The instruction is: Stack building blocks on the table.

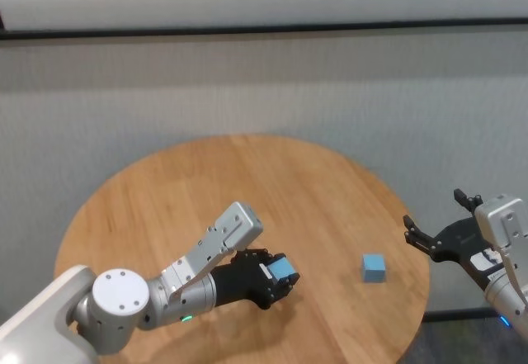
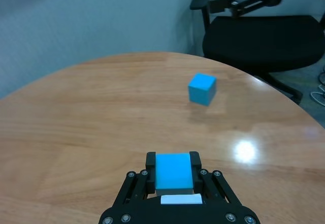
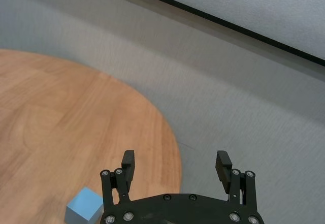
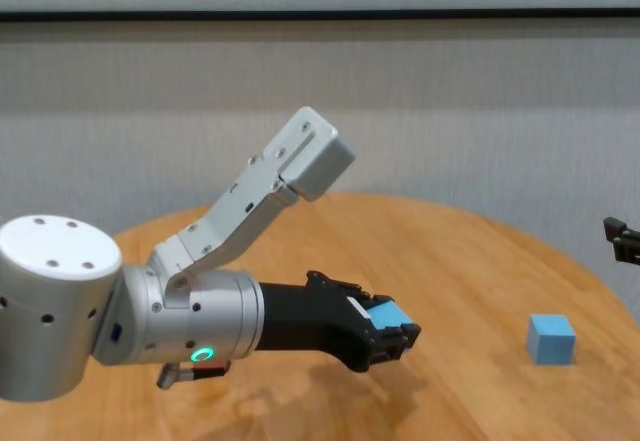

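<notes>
Left arm holds one light blue block above the round table

The left gripper (image 1: 280,280), reaching forward and low over the table (image 1: 165,199), is clamped on a light blue cube (image 2: 173,171). A second light blue cube (image 1: 374,267) sits on the wood toward the right edge. The right gripper (image 1: 437,236) hangs off that edge, jaws wide and holding nothing.

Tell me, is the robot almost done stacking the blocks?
Not yet. Nothing is stacked. The left gripper holds one light blue block above the table. The other blue block sits alone. The right gripper waits open beside the table. No pink block shows.
</notes>
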You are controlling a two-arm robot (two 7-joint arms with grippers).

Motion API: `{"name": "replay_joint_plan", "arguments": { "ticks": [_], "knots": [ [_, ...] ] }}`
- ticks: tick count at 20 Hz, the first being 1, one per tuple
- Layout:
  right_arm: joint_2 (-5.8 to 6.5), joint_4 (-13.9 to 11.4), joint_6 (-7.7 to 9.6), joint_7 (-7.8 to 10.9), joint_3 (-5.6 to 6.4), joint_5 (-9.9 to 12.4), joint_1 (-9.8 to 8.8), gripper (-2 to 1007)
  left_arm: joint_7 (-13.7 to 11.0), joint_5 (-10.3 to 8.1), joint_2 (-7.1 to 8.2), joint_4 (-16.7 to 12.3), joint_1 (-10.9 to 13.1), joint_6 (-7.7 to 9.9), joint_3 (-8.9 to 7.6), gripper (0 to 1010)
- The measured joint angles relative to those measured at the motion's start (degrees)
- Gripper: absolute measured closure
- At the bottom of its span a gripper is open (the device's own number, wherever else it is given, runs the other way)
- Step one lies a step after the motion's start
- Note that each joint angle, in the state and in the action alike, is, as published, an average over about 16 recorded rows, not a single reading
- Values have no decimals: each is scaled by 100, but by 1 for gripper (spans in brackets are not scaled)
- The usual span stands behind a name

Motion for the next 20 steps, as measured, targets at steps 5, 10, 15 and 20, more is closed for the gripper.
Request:
{"name": "replay_joint_plan", "arguments": {
  "ticks": [5,10,15,20],
  "knots": [
    [0,0,0,0,0,0,0,1,63,41,-133,305,-147,-34,-31,606],
    [0,0,0,0,0,0,0,0,120,101,-261,644,-309,-109,-82,606],
    [0,0,0,0,0,0,0,0,140,169,-363,967,-462,-220,-135,606],
    [0,0,0,0,0,0,0,0,132,234,-420,1232,-584,-345,-187,606]
  ]
}}
